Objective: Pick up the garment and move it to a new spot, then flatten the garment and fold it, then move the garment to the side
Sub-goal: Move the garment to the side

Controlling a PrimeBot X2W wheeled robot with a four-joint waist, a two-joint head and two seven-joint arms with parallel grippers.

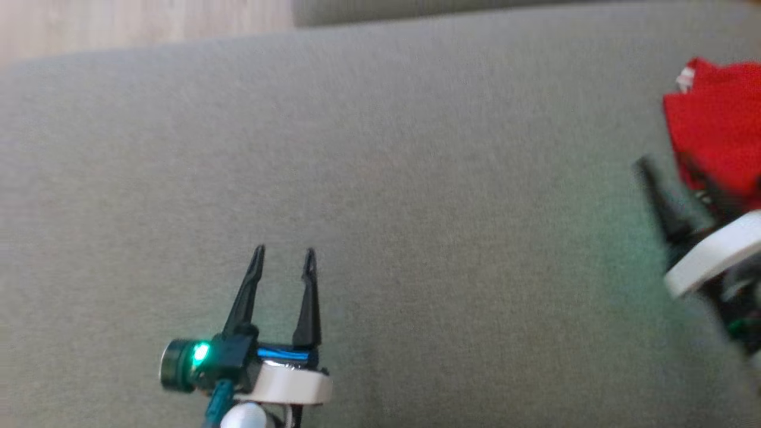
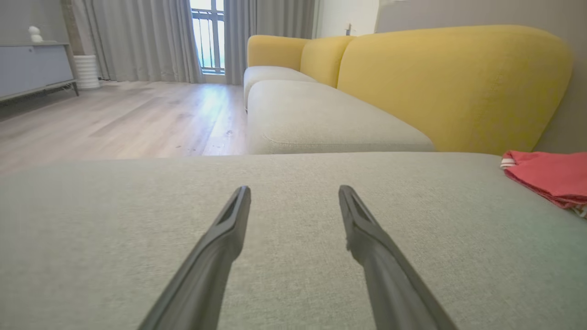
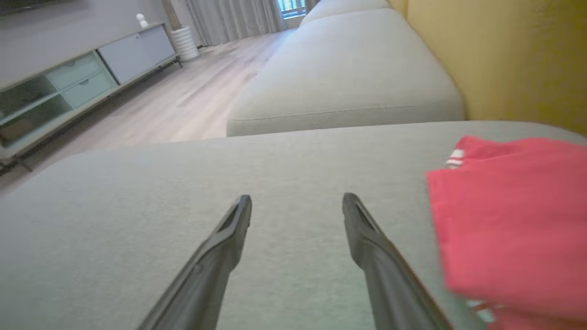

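Observation:
The garment [image 1: 719,119] is red with white stripes at one edge and lies folded at the far right of the grey cushion [image 1: 380,178]. My right gripper [image 1: 669,169] is blurred at the garment's near left edge, one finger on the grey fabric and the other in front of the red cloth. In the right wrist view the right gripper [image 3: 297,198] stands open over bare cushion, with the garment [image 3: 509,220] just to the right of its right finger. My left gripper [image 1: 284,252] is open at the lower left, far from the garment [image 2: 550,176], with nothing between its fingers [image 2: 294,190].
A second grey seat cushion [image 2: 321,119] and yellow backrests [image 2: 454,82] lie beyond this one. Wooden floor [image 2: 119,114] runs past the cushion's far left edge, with a low grey cabinet [image 3: 69,87] and curtains [image 2: 137,36] behind it.

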